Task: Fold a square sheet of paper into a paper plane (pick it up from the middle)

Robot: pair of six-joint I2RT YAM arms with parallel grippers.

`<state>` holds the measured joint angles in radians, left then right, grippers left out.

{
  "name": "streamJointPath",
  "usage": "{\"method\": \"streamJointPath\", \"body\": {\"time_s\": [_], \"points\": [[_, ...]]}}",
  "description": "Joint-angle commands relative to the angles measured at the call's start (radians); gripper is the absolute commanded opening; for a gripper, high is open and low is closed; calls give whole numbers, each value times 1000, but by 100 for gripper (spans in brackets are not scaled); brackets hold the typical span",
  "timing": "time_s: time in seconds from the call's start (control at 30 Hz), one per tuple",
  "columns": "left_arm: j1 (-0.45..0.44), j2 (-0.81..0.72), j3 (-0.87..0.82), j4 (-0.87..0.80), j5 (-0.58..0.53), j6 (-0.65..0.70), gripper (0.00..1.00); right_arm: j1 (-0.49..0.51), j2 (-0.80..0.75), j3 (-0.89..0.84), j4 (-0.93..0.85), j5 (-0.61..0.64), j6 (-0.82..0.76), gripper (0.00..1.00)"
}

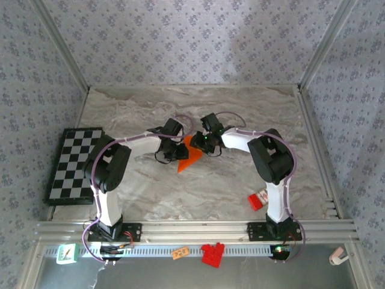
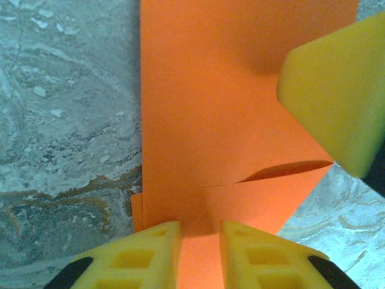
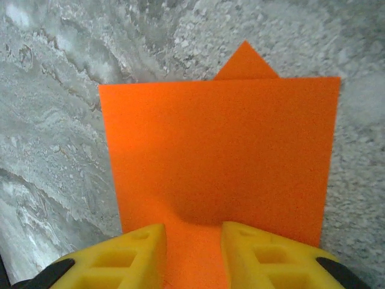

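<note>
On the marbled table (image 1: 252, 114) the square sheet of paper (image 1: 190, 158), partly folded, lies mid-table with its point aimed at the near edge. It sits right between the arms, neither nearer. The left gripper (image 2: 200, 232) and right gripper (image 3: 192, 233) meet it from opposite sides, fingers narrowly parted over paper; whether either pinches it I cannot tell. The orange tag (image 1: 179, 253) bears marks too small to read.

The square sheet of paper (image 1: 189, 158) lies flat on the table (image 1: 240, 108) between the left gripper (image 2: 200, 232) and the right gripper (image 3: 192, 232), with an edge reaching in between each pair of fingertips. A checkerboard (image 1: 75, 164) lies well to the left of the left gripper. A small box (image 1: 257, 200) sits closer to the near edge than the right gripper, beside its arm's base.
</note>
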<state>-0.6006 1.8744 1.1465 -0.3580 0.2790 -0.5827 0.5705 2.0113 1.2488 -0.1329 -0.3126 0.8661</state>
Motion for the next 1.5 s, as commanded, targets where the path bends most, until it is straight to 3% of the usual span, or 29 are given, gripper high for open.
{"method": "streamJointPath", "body": {"time_s": [0.0,0.27,0.57,0.87,1.07,1.47], "points": [[1,-69,-22,-20,33,12,28,13,1,-25,-122,66,49,33],[-15,-205,-153,93,121,-146,36,47,-111,-174,-135,174,209,35],[-33,-273,-269,241,162,-316,24,55,-133,-206,-131,209,284,36],[-51,-335,-318,281,130,-350,21,56,-114,-195,-130,193,290,36],[-60,-255,-288,285,168,-340,19,55,-111,-189,-137,189,290,36],[-47,-164,-219,211,47,-272,17,52,-137,-195,-138,177,266,39]]}}
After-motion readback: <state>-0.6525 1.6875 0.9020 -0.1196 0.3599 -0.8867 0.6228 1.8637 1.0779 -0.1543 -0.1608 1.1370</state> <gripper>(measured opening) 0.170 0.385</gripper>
